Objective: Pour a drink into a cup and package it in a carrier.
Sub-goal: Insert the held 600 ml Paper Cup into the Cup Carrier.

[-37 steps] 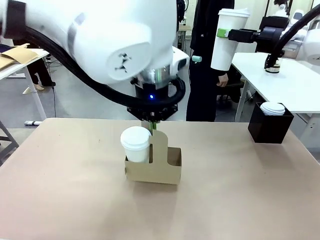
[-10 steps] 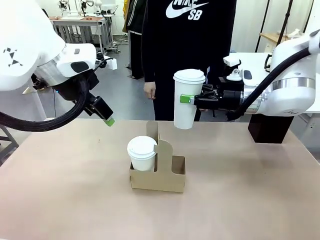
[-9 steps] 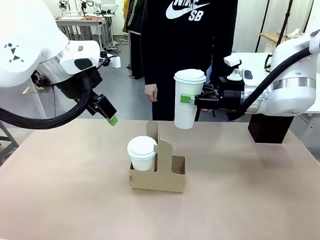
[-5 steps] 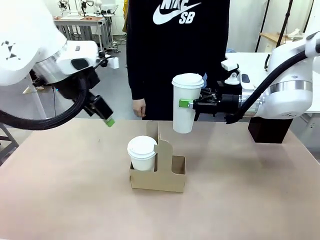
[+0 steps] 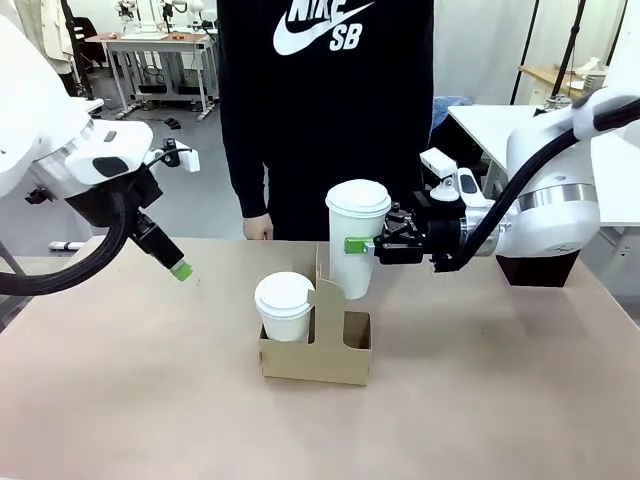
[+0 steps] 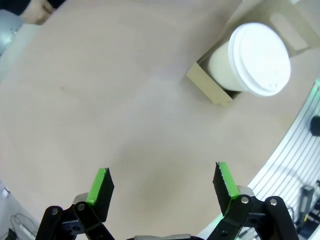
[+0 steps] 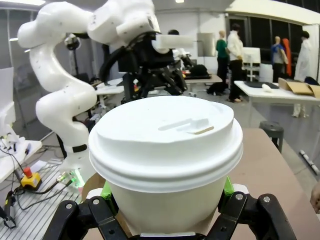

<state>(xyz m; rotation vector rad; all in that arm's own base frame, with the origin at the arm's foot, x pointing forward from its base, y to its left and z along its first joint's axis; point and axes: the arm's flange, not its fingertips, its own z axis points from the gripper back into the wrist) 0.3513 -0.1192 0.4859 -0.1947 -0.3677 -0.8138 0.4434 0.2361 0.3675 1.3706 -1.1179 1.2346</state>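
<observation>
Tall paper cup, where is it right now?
In the front view the tall paper cup hangs near the middle, held by the right gripper just above the carrier, on the right of the short lidded cup.

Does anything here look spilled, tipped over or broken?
Nothing stands out. The right gripper holds the cup upright, lid on; the shorter cup sits straight in the carrier, and the table shows no spill.
</observation>
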